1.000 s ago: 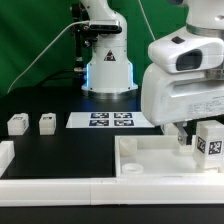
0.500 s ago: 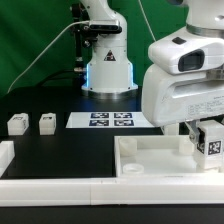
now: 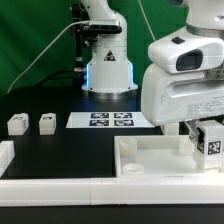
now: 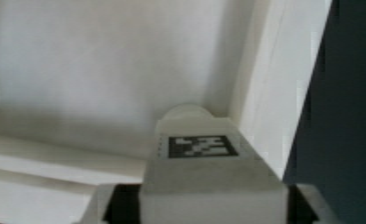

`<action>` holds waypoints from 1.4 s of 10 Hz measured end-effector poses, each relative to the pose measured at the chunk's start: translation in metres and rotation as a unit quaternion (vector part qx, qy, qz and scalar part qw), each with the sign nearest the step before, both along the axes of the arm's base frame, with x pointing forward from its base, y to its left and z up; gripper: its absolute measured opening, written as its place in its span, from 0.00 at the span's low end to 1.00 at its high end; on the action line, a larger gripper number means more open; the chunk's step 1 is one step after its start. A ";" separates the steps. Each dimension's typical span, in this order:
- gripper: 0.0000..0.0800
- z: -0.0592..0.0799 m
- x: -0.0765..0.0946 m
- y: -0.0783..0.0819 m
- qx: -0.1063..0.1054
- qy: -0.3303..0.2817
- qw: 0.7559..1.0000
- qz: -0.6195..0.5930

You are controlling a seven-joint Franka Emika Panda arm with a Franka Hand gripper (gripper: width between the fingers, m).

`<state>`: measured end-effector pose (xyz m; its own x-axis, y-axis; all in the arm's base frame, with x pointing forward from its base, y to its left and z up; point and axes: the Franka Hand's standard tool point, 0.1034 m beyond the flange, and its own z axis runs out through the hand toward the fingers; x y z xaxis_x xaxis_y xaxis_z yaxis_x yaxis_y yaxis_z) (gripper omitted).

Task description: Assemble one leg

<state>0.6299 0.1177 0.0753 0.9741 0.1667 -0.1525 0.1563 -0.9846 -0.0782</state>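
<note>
My gripper [image 3: 203, 133] is shut on a white leg [image 3: 210, 141] with a black-and-white tag, holding it upright over the near right corner of the large white tabletop piece [image 3: 150, 158]. In the wrist view the leg [image 4: 205, 160] sits between my two fingers [image 4: 118, 205], its tagged tip pointing down at the tabletop's inner corner [image 4: 109, 90]. Whether the leg's tip touches the tabletop cannot be told. Two more legs [image 3: 18, 124] [image 3: 47, 122] stand on the black table at the exterior view's left.
The marker board [image 3: 110, 120] lies behind the tabletop piece, in front of the arm's base [image 3: 108, 70]. A white border rail [image 3: 50, 186] runs along the front, with a raised end at the exterior view's left [image 3: 6, 156].
The gripper with the leg has stayed in place. Nothing else has moved.
</note>
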 end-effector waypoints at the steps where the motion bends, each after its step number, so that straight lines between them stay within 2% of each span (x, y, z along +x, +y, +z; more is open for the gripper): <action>1: 0.36 0.000 0.000 0.001 -0.008 0.003 0.998 -0.054; 3: 0.37 0.000 0.000 0.002 -0.025 0.007 0.988 -0.155; 6: 0.37 0.000 0.000 0.004 -0.047 0.015 0.953 -0.299; 9: 0.37 0.000 0.000 0.005 -0.066 0.026 0.896 -0.438; 14: 0.37 0.001 0.002 0.008 -0.092 0.035 0.767 -0.634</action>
